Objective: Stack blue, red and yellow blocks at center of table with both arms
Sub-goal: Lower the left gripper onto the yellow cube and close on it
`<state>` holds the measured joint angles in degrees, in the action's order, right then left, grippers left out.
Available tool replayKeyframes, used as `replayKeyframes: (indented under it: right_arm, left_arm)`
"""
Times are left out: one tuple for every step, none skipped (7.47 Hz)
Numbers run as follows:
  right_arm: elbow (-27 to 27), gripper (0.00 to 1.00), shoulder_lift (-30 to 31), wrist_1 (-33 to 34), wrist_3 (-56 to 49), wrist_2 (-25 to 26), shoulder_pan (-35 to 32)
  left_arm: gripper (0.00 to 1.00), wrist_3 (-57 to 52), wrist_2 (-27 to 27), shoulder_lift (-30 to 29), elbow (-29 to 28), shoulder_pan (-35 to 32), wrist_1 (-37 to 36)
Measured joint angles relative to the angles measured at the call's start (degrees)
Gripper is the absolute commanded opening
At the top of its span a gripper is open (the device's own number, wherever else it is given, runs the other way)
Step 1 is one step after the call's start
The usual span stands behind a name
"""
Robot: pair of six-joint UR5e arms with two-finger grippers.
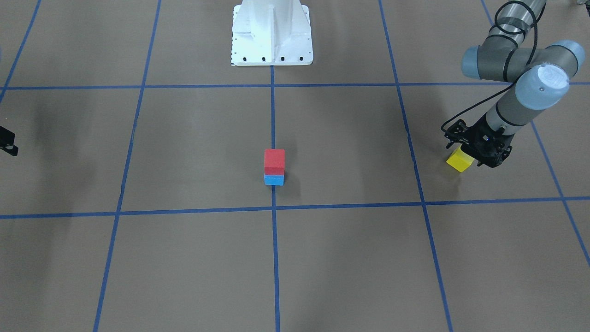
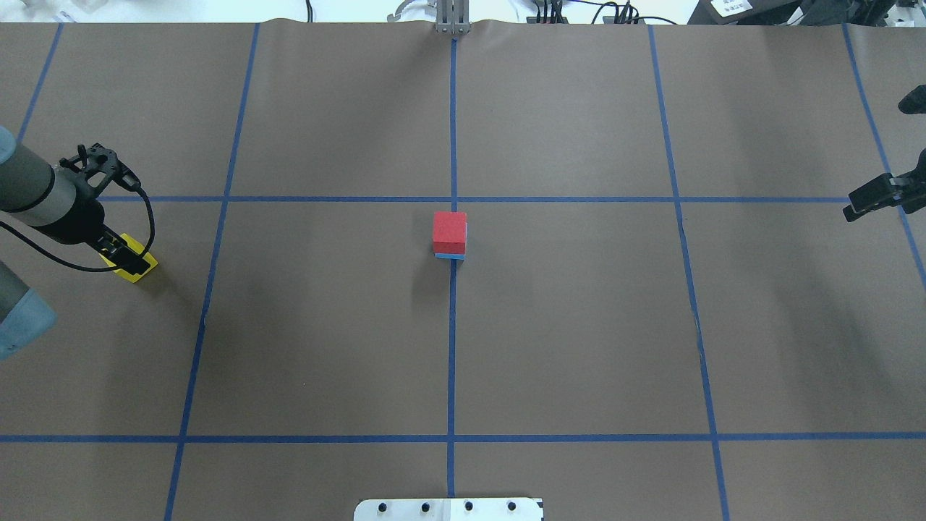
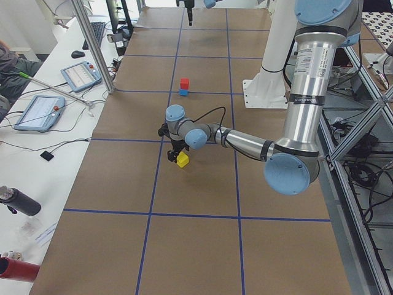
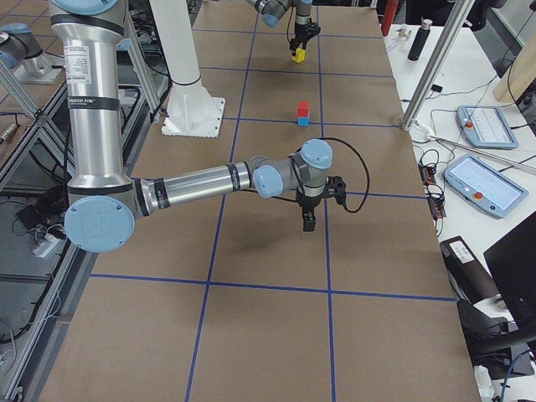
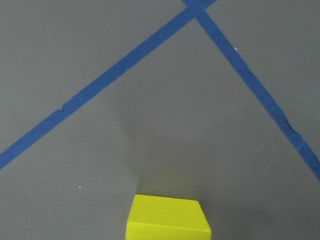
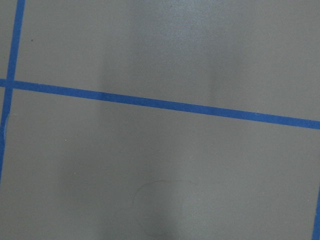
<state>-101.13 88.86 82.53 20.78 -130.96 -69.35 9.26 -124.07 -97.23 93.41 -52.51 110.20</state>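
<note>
Yellow block at left claw, pinch impossible to tell; red block atop blue block well off rightward, bench centre. Right claw: cannot tell.

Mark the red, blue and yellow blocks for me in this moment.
red block (image 1: pixel 274 157), exterior front-facing view, on its top face.
blue block (image 1: pixel 274 180), exterior front-facing view, on the side face showing beneath the red block.
yellow block (image 1: pixel 459 161), exterior front-facing view, on its uncovered part.

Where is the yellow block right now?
Overhead view, far left: yellow block at the left pincer, well apart from the red-on-blue stack at centre.
</note>
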Motion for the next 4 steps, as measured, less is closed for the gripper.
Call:
replayKeyframes:
  right_arm:
    - [-0.04,1.00,0.03,0.00,-0.02,0.00,0.00]
    - [-0.12,1.00,0.06,0.00,-0.03,0.00,0.00]
    - [-0.19,1.00,0.07,0.00,-0.03,-0.02,-0.01]
    - [-0.34,1.00,0.11,0.00,-0.03,-0.06,-0.05]
  left_arm:
    - [0.01,0.02,0.10,-0.38,-0.69,0.03,0.01]
    - [0.00,0.19,0.20,-0.68,-1.17,0.03,-0.05]
    - [0.00,0.46,0.19,-1.04,-1.32,0.04,-0.38]
    - [0.00,0.97,0.03,-1.84,-0.79,0.03,-2.42]
